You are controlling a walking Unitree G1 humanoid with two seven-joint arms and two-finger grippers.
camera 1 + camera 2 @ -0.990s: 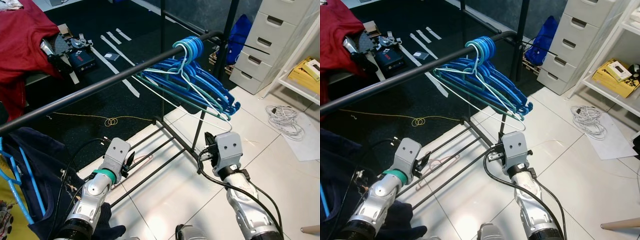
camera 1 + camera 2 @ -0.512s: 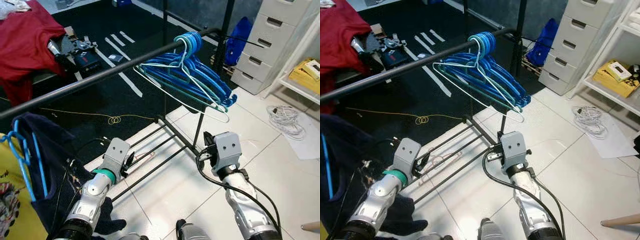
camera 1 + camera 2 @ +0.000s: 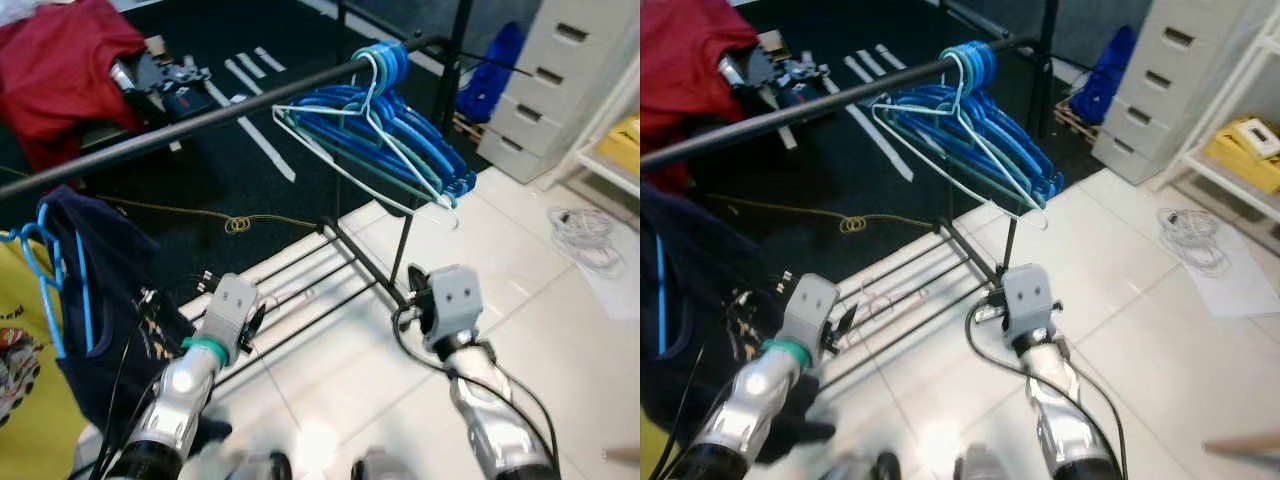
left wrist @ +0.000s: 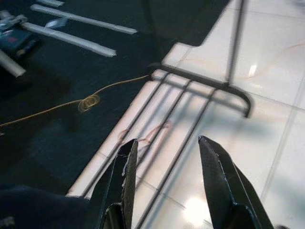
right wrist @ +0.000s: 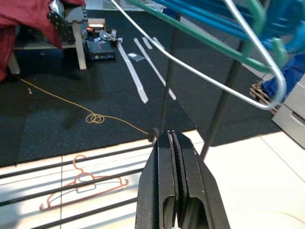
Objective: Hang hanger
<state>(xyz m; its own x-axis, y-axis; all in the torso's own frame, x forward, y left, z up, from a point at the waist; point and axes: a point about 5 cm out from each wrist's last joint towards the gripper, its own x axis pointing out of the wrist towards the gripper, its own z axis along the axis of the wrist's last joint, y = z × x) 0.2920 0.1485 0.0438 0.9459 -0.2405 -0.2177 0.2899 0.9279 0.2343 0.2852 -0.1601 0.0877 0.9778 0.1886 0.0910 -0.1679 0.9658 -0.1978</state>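
Nothing in the room has shifted, only the camera and both grippers. Left gripper [image 4: 167, 157] is spread, right gripper [image 5: 172, 157] pressed together, both empty. Pink hanger [image 5: 83, 186] lies under the rack base [image 3: 350, 262], at ten o'clock of the right gripper; light, thin, stiff wire, best pinched at the neck.

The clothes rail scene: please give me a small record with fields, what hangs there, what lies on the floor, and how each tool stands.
rail: black rail crossing the view
hangers on rail: bunch of blue hangers near its far end
garment: dark garment on a blue hanger, near end
floor: pink hanger lying on the white tiles among the rack's base bars
left tool: open, empty, above the base bars
right tool: shut, empty, below the blue hangers
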